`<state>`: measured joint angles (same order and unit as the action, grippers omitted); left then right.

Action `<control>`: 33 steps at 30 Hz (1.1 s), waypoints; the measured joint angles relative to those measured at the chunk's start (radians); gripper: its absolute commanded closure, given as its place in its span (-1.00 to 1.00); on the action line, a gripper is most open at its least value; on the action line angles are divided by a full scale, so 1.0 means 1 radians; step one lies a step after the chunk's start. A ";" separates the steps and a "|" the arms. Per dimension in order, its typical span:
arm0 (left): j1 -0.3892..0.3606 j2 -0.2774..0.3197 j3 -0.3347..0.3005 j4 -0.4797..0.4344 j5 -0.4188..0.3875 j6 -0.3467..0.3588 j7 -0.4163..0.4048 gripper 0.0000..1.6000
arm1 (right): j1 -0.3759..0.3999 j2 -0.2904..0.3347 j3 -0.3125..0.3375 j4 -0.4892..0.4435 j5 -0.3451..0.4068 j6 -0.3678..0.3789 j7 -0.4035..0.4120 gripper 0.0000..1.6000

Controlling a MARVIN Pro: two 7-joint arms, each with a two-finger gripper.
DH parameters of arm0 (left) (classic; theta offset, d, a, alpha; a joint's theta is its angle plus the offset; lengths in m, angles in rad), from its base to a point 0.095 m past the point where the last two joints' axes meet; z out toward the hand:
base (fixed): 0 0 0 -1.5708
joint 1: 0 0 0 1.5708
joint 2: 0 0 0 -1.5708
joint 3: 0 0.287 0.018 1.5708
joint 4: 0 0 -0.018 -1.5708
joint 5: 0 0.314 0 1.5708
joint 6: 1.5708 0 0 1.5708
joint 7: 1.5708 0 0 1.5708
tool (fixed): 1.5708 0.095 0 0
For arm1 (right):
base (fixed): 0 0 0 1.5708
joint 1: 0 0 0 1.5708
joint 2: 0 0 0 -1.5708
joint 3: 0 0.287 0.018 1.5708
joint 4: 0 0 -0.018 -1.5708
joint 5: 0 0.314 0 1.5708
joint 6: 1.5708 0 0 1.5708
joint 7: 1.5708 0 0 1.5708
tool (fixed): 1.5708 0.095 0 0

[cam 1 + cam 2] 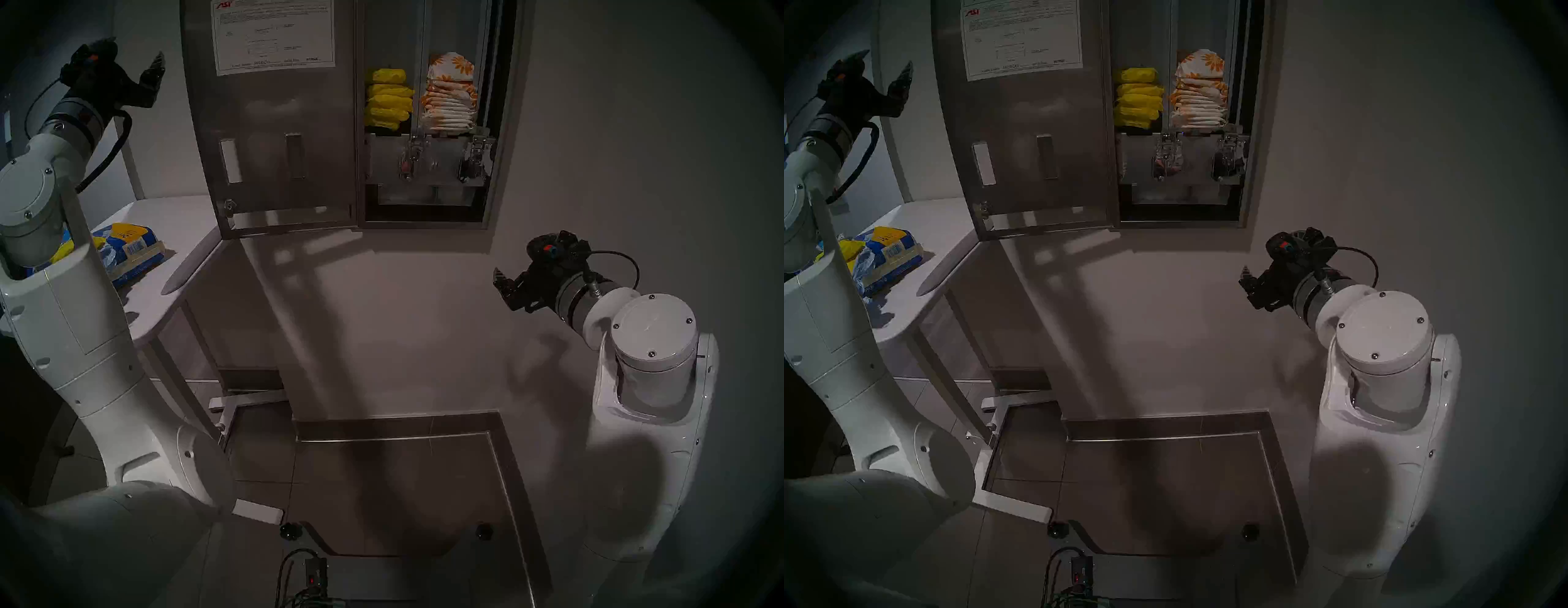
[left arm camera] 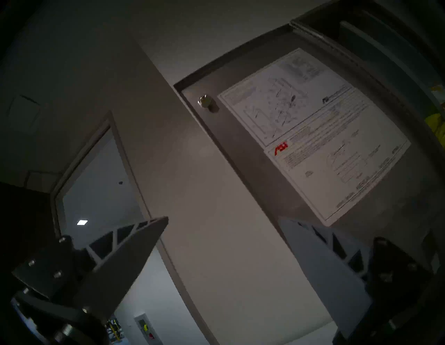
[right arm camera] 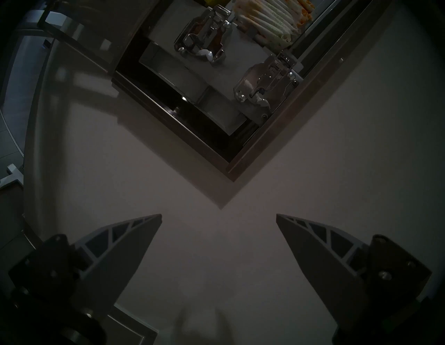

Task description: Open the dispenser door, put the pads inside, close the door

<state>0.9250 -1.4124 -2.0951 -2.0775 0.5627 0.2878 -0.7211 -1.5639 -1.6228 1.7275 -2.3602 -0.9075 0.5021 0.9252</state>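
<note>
Two stacks fill the dispenser (image 1: 488,127) at the top centre of my head view: plain yellow packets (image 1: 388,98) in its left column and the pads (image 1: 450,99), white wrappers printed with orange daisies, in its right column, the top one bulging above the neat layers. Below them I see two shiny chrome lever mechanisms (image 1: 475,159) on a steel plate. The cabinet is recessed in a smooth off-white wall (image 1: 615,170) and its inside edges are dark.

The door (image 1: 271,136) hangs swung open to the left of the cabinet, brushed steel with a dull sheen, two upright slots cut through it and a white instruction sheet (image 1: 273,36) stuck on its upper part. In the left wrist view I see a small round metal nut (image 2: 204,100) beside that sheet.

At centre left a white table (image 1: 169,271) with a rounded edge carries a crinkled blue-and-yellow plastic bag (image 1: 127,250). The floor (image 1: 382,488) at the bottom is grey tile with a dark skirting strip along the wall.

My left gripper (image 1: 142,70), upper left, is spread wide and empty, just left of the door's edge. My right gripper (image 1: 505,288), centre right, below the cabinet, is also wide and empty; its ribbed grey fingers (image 3: 134,243) taper to points.
</note>
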 measured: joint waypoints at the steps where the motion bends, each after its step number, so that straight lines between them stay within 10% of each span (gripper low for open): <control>1: -0.003 0.003 -0.002 0.005 -0.001 0.005 -0.004 -1.00 | -0.001 0.000 0.000 0.000 0.001 -0.001 -0.001 -1.00; 33: -0.107 0.075 0.052 0.139 -0.016 0.070 -0.077 -1.00 | -0.065 0.008 -0.022 0.030 -0.035 0.016 -0.077 -1.00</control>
<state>0.8180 -1.3371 -2.0430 -1.9388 0.5470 0.3574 -0.7985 -1.6286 -1.6148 1.7057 -2.3298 -0.9423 0.5178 0.8481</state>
